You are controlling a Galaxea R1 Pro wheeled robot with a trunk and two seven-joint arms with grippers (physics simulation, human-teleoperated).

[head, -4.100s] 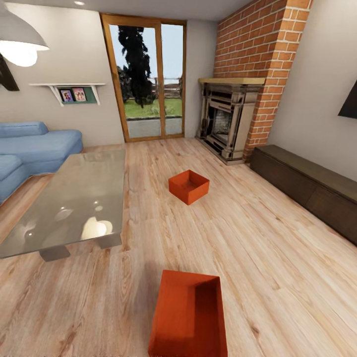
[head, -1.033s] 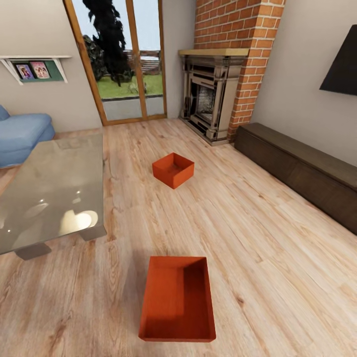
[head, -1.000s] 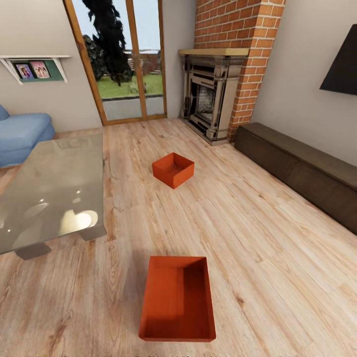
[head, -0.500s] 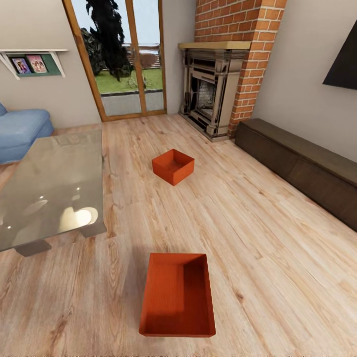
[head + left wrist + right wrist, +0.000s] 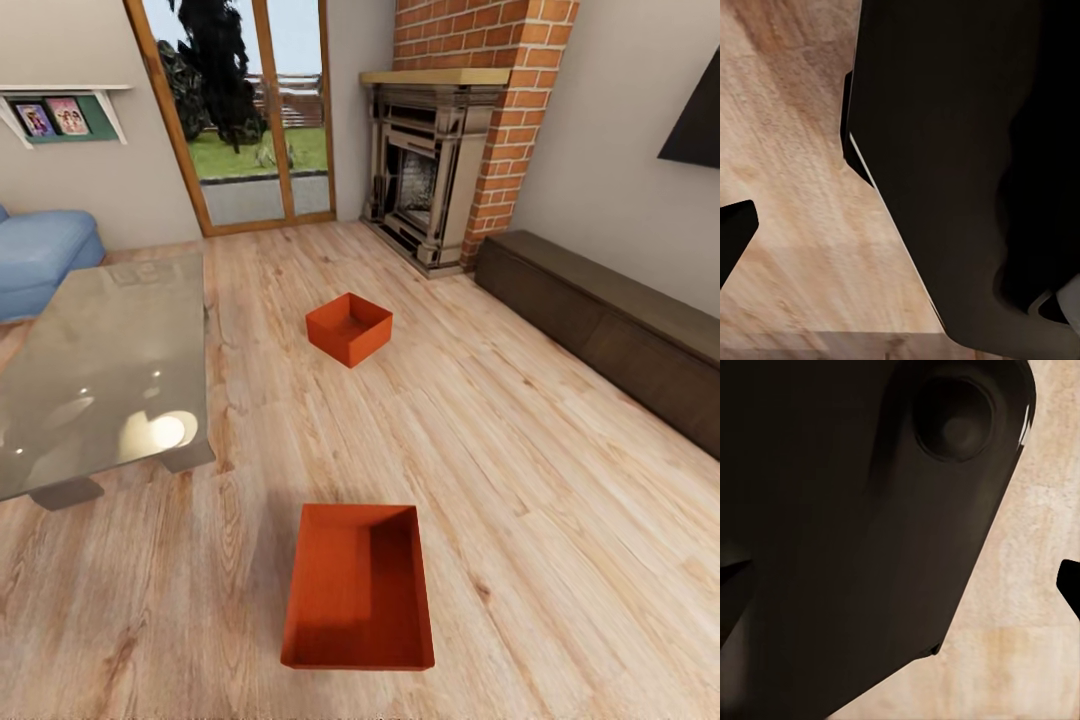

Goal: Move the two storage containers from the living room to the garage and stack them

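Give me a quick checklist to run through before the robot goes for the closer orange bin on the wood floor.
1. Near storage container sits flat and open side up on the wood floor: ok.
2. Near container holds nothing inside: ok.
3. Floor around the near container free of obstacles; the glass coffee table stands apart from it on the robot's left: ok.
4. Far storage container stays out of the way, well beyond the near one, toward the fireplace: ok.
5. Grippers open and ready for a two-handed grasp: cannot tell; the wrist views are mostly blocked by dark robot bodywork.
6. Arms positioned over the container: not ok; no arm is seen above it in the head view.
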